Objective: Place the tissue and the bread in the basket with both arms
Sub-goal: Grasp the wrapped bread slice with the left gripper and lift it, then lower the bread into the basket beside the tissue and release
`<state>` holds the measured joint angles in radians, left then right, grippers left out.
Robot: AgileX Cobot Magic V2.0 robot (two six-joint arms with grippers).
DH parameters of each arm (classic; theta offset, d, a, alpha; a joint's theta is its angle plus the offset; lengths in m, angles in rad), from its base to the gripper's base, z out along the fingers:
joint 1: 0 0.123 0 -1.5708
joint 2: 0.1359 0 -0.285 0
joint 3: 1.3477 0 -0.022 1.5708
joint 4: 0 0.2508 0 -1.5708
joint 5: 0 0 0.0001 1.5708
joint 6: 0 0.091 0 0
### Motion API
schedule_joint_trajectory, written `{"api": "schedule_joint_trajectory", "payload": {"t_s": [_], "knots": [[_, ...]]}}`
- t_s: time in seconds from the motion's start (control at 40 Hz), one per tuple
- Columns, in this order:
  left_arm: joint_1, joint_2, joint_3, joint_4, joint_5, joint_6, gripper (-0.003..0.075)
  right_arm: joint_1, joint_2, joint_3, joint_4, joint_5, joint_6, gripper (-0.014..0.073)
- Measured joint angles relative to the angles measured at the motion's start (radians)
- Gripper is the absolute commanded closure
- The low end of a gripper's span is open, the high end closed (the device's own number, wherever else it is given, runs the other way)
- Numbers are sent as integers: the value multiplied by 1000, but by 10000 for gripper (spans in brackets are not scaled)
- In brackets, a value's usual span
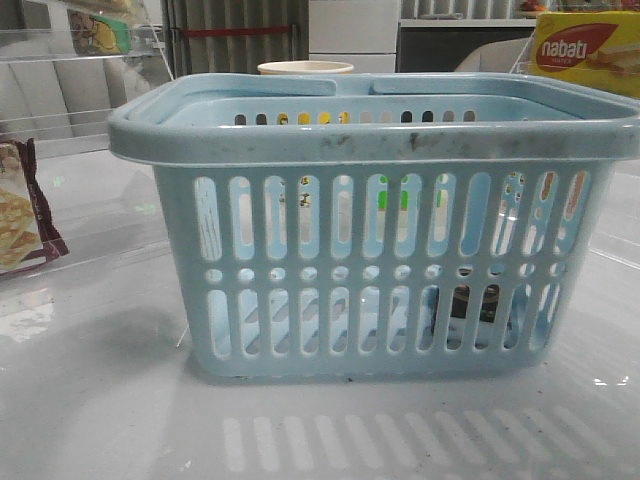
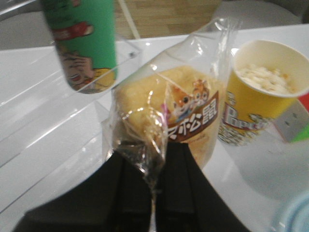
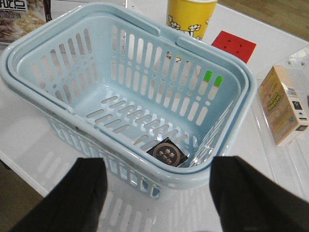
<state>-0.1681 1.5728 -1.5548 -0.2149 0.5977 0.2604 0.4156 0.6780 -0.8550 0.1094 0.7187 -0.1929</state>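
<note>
The tissue (image 3: 168, 152) lies in the basket (image 3: 34, 43), popcorn cup (image 3: 190, 17) behind.

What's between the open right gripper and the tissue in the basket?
In the right wrist view, only the basket's near rim and slotted wall separate the right gripper from the tissue, which lies alone on the basket floor.

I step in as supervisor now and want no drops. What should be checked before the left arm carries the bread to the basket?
1. Left hand shut on bread bag: ok, pinching only the bag's edge.
2. Tissue in basket: ok.
3. Room left on basket floor: ok.
4. Right hand open, holding nothing: ok.
5. Popcorn cup clear of bread: cannot tell, close beside it.
6. Path to basket: cannot tell.
</note>
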Motion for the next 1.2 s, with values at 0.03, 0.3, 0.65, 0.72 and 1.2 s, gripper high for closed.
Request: {"api": "schedule_joint_trajectory", "payload": {"t_s": [0.03, 0.3, 0.65, 0.72, 1.2], "knots": [[-22, -20, 0, 0, 25, 12, 630, 0, 0, 0, 0, 0, 0, 34], [-273, -81, 0, 0, 164, 81, 630, 0, 0, 0, 0, 0, 0, 34], [-437, 60, 0, 0, 184, 84, 629, 0, 0, 0, 0, 0, 0, 34], [-441, 96, 0, 0, 184, 84, 619, 0, 0, 0, 0, 0, 0, 34], [-444, 137, 0, 0, 201, 85, 244, 0, 0, 0, 0, 0, 0, 34]]}}
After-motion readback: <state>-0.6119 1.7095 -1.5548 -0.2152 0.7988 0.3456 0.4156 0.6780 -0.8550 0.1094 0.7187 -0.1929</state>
